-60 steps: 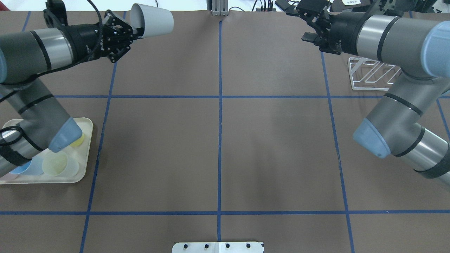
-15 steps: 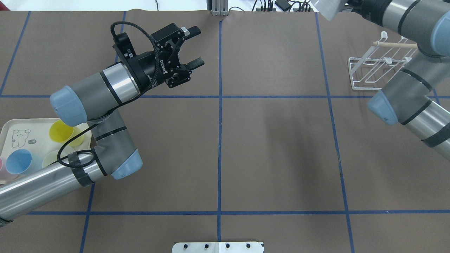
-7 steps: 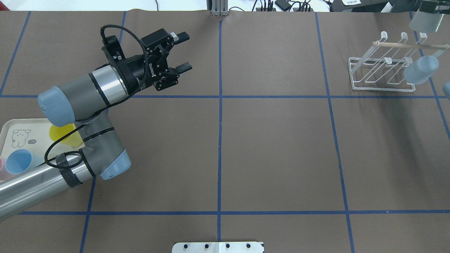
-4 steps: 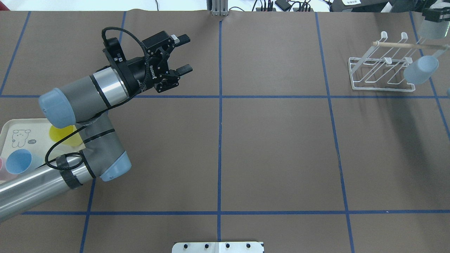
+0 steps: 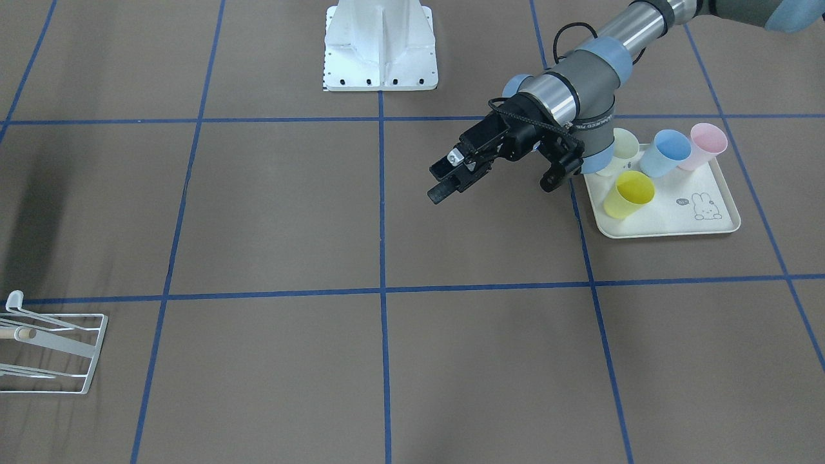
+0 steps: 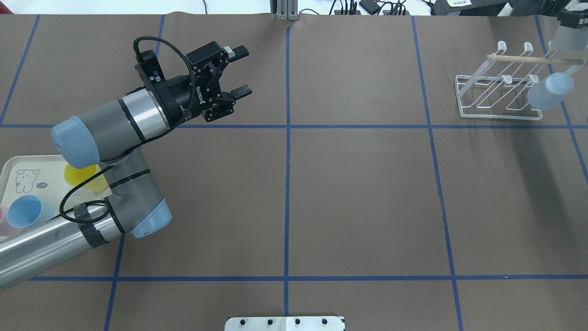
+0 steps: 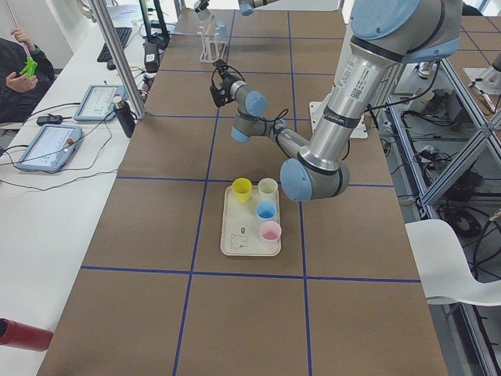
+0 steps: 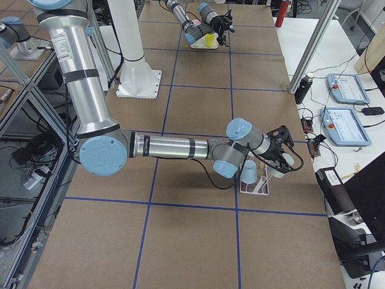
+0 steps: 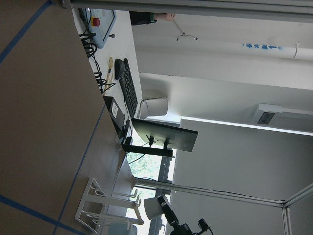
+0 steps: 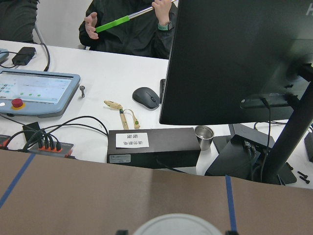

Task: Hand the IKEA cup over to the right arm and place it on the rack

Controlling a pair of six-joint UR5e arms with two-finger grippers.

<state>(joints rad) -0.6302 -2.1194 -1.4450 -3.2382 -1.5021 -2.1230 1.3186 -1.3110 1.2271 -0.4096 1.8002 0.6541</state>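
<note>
My right gripper (image 6: 572,19) is at the far right edge of the overhead view, shut on the pale grey IKEA cup (image 6: 568,40). The cup hangs just above the right end of the white wire rack (image 6: 477,99), over its wooden rod. In the right wrist view the cup's base (image 10: 171,224) fills the bottom edge between my fingers. A second pale blue cup (image 6: 549,90) sits upside down on the rack's right peg. My left gripper (image 6: 242,71) stands open and empty over the table's far left half, away from the rack.
A cream tray (image 5: 670,222) by my left arm's base holds yellow (image 5: 628,192), blue (image 5: 667,151), pink (image 5: 706,143) and pale cups. Behind the table's far edge are a monitor (image 10: 244,63), cables and a person with a green stick (image 10: 115,22).
My right gripper has carried the cup far right and down toward the rack's rod. My left arm, which held the cup 8.5 s ago, has drawn back and now holds still, open.
</note>
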